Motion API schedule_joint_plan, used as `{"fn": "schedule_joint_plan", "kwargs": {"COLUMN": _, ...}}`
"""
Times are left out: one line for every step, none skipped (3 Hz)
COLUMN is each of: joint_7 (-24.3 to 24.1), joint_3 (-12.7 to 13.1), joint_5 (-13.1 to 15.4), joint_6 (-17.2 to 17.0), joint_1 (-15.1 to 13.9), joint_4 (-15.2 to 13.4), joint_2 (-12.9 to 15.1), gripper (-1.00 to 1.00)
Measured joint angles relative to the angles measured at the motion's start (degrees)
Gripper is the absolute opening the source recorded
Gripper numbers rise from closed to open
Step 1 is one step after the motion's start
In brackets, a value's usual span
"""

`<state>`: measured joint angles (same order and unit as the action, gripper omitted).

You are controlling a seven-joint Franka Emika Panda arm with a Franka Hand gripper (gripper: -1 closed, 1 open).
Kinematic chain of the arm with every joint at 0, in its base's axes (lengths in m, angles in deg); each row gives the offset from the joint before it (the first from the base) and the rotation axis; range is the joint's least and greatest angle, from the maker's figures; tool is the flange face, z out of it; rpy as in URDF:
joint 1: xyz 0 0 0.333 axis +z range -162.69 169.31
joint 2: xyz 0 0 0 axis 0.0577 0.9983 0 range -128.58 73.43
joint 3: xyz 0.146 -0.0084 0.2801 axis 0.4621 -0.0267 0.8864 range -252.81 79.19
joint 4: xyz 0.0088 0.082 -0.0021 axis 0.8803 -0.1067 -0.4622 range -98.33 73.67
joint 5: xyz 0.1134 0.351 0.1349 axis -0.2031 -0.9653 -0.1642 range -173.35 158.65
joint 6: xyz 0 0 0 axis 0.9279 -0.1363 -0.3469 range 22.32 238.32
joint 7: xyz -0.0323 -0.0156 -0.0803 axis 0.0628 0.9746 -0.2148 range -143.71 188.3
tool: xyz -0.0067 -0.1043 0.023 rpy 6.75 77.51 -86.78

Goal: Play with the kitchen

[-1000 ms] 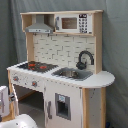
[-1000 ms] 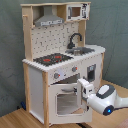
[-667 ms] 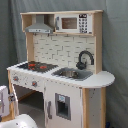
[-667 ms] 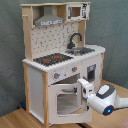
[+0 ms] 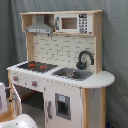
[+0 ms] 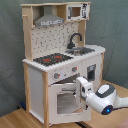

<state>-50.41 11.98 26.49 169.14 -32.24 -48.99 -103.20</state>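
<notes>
The kitchen [image 6: 62,60] stands upright against a grey curtain in both exterior views, its hob [image 6: 54,58], sink [image 6: 82,49] and black faucet [image 6: 75,39] along the counter and the grey hood [image 6: 49,20] and microwave [image 6: 76,11] up top. In the second exterior view the gripper [image 6: 81,89] reaches in from about four o'clock and sits at the right edge of the windowed oven door [image 6: 64,100], likely placed there to swing the door on its hinge. Its jaws are spread, not pinching the door's edge.
</notes>
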Motion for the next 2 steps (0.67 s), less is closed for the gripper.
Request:
{"fn": "schedule_joint_plan", "kwargs": {"joint_7": 3.22, "joint_3": -4.24, "joint_5": 0.00, "joint_6": -0.79, "joint_1": 0.09, "joint_4": 2.48, "joint_2": 0.00, "gripper": 1.00}}
{"fn": "schedule_joint_plan", "kwargs": {"joint_7": 7.85, "joint_3": -9.01, "joint_5": 0.00, "joint_6": -0.22, "joint_1": 0.36, "joint_4": 3.69, "joint_2": 0.19, "gripper": 1.00}}
